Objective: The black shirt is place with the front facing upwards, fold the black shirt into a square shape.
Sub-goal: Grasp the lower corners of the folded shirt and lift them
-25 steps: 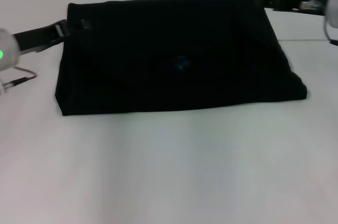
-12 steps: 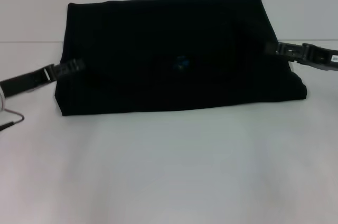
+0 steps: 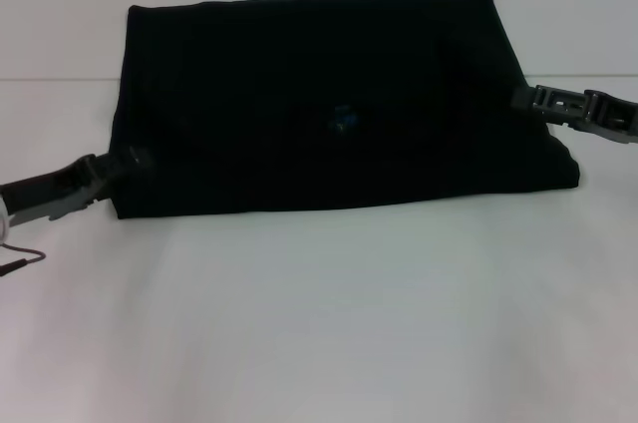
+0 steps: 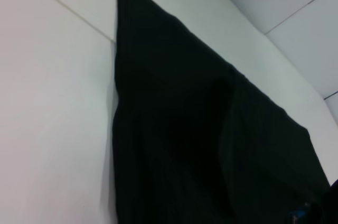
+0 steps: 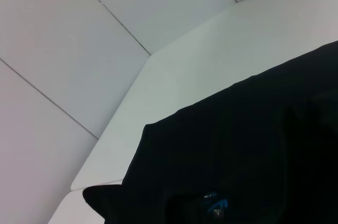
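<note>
Both grippers have dropped toward the near side since a second ago. Now the left gripper (image 3: 128, 160) sits at the near-left corner of the black shirt (image 3: 329, 104), and the right gripper (image 3: 525, 100) hovers above its right edge. Whether either one is open or clamped cannot be told. Folded into a wide band, the shirt lies flat on the white table (image 3: 319, 323), its blue neck label (image 3: 344, 120) facing up.

White table (image 3: 319, 323), pale panelled wall (image 5: 79, 34) behind.
</note>
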`<state>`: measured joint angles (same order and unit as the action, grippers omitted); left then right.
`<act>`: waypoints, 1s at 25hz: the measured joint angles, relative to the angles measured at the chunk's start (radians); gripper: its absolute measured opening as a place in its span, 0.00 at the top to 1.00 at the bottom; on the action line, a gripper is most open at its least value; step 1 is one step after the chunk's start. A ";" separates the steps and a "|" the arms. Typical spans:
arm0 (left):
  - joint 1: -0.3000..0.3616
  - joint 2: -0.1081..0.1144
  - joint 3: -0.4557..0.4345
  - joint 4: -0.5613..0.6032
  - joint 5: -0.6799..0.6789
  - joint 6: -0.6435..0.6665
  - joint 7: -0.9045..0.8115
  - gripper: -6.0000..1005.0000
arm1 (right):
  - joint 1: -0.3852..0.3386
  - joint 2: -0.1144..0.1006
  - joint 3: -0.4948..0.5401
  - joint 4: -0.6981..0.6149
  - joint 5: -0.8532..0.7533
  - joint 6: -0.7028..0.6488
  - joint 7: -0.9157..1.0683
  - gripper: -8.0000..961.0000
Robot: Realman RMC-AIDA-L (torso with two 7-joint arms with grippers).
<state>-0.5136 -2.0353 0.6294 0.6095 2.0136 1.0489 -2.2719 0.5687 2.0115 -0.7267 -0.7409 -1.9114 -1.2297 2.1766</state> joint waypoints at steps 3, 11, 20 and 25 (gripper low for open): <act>-0.008 0.000 0.002 -0.015 0.006 -0.013 0.023 0.06 | 0.000 0.001 0.001 0.000 0.000 -0.001 -0.005 0.08; -0.011 -0.023 0.011 -0.013 0.007 -0.088 0.110 0.07 | 0.008 0.005 0.002 0.000 0.001 0.005 -0.011 0.08; -0.023 -0.026 0.073 -0.018 0.007 -0.110 0.104 0.07 | 0.010 0.007 0.004 0.000 0.012 0.007 -0.011 0.08; -0.025 -0.032 0.081 -0.019 0.007 -0.142 0.105 0.07 | 0.010 0.007 0.008 0.000 0.015 0.006 -0.011 0.08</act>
<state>-0.5387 -2.0673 0.7099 0.5906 2.0202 0.9070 -2.1668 0.5789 2.0187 -0.7190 -0.7409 -1.8960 -1.2238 2.1659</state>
